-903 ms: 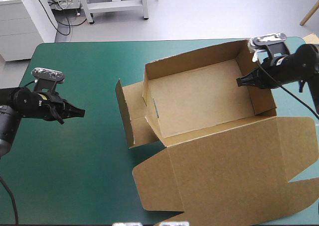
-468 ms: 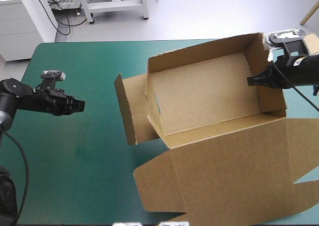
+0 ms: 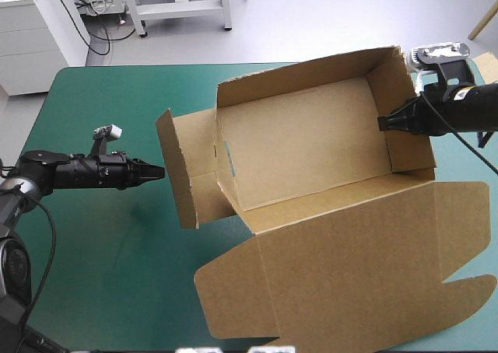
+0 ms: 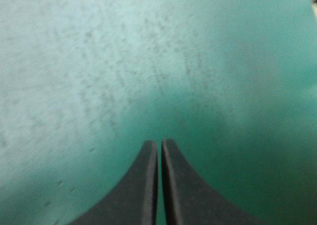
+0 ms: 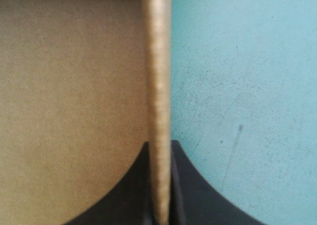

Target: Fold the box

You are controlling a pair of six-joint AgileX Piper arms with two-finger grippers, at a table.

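The brown box (image 3: 303, 147) stands as an open tray on the right half of the table, walls raised, its big lid (image 3: 350, 267) lying flat toward the near edge. A loose end flap (image 3: 177, 170) stands up at its left. My right gripper (image 3: 383, 124) is shut on the box's right wall; that wall's edge (image 5: 156, 86) runs up from between the fingers. My left gripper (image 3: 158, 169) is shut on nothing, low over the teal-green cover, its tip just left of the end flap. In the left wrist view the left gripper (image 4: 159, 144) has only cover ahead.
Bare teal-green cover (image 3: 101, 252) lies left of and in front of the box. The lid reaches close to the table's near and right edges.
The box has slid left and turned a little with my right gripper holding its wall. My left gripper has reached right, toward the end flap.
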